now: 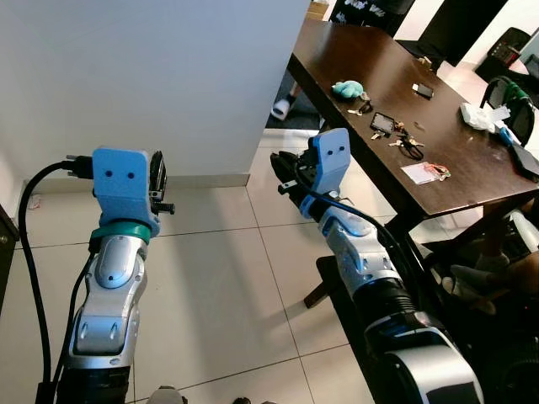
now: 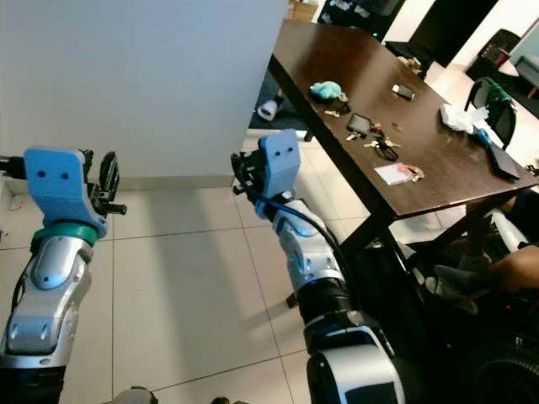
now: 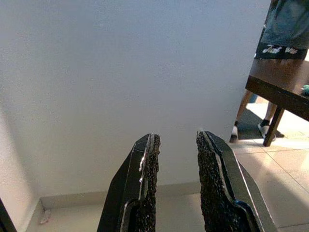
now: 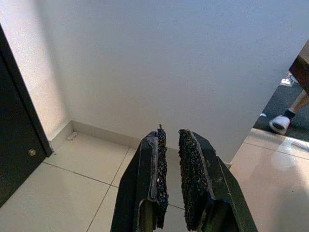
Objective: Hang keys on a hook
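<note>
Several bunches of keys [image 1: 408, 146] lie on the dark wooden table [image 1: 472, 181] at the right, beside a black card holder [image 1: 383, 123] and a teal soft toy [image 1: 347, 87]. My left gripper [image 1: 158, 178] is raised in front of the white wall, far left of the table. In the left wrist view its fingers [image 3: 145, 179] stand apart, with bare wall between them. My right gripper [image 1: 285, 172] hovers over the floor just off the table's near corner, pointing at the wall. Its pads [image 4: 160, 159] are nearly together and hold nothing.
A white wall [image 1: 168, 76] fills the front, with tiled floor [image 1: 219, 278] below. A dark door [image 4: 14, 145] stands to the left. A person's feet [image 1: 283, 106] show beyond the table and a seated person [image 1: 505, 269] at the right. A badge card [image 1: 425, 172] and white cloth [image 1: 478, 116] lie on the table.
</note>
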`<state>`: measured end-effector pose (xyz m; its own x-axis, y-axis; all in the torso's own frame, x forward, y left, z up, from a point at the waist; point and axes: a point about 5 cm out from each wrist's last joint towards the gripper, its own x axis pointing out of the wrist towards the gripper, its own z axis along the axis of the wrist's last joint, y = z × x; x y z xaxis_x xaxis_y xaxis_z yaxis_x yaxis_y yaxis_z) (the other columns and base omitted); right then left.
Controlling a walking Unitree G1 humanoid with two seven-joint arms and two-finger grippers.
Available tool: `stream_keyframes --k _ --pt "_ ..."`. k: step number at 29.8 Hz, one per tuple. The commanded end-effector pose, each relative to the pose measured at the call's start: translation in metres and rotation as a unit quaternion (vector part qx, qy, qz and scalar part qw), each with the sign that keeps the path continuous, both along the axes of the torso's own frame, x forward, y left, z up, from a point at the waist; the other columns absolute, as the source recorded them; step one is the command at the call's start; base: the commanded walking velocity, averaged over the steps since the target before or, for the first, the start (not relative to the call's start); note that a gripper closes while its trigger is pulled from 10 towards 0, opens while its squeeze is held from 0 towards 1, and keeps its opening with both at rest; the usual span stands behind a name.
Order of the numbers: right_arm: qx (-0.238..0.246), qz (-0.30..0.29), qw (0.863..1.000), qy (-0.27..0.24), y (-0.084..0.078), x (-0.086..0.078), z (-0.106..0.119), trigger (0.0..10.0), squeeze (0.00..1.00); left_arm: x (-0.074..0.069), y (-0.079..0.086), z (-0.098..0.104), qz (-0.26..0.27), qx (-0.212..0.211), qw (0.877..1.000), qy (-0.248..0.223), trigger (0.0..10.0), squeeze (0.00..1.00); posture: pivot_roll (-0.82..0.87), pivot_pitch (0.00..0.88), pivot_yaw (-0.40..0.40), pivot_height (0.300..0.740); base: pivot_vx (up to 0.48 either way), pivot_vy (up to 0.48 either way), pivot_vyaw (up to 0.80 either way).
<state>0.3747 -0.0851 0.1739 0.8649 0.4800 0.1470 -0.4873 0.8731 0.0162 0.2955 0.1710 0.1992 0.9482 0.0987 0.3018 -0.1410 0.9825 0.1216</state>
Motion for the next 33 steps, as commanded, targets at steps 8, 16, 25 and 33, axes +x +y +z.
stream_keyframes --k 8,16,25,33 --pt "0.009 -0.007 1.000 0.008 -0.0006 0.0002 -0.0046 10.0 0.00 0.0017 -0.0060 0.0016 -0.018 0.002 1.000 0.008 10.0 0.00 0.32 0.022 -0.131 0.740 0.000 0.000 0.00" --pt "0.019 -0.009 1.000 0.001 0.0021 0.0010 -0.0012 10.0 0.00 0.0012 -0.0033 0.0031 -0.018 0.006 1.000 0.009 10.0 0.00 0.32 0.024 -0.125 0.740 0.000 0.000 0.00" --pt "0.013 -0.003 1.000 0.003 0.0067 0.0001 -0.0040 10.0 0.00 -0.0013 -0.0035 -0.0046 -0.016 0.000 1.000 0.020 10.0 0.00 0.32 0.009 -0.130 0.740 0.000 0.000 0.00" --pt "0.009 0.001 1.000 0.002 0.0080 0.0005 -0.0035 10.0 0.00 -0.0013 0.0012 -0.0047 -0.009 0.001 1.000 0.022 10.0 0.00 0.32 0.007 -0.136 0.740 0.000 0.000 0.00"
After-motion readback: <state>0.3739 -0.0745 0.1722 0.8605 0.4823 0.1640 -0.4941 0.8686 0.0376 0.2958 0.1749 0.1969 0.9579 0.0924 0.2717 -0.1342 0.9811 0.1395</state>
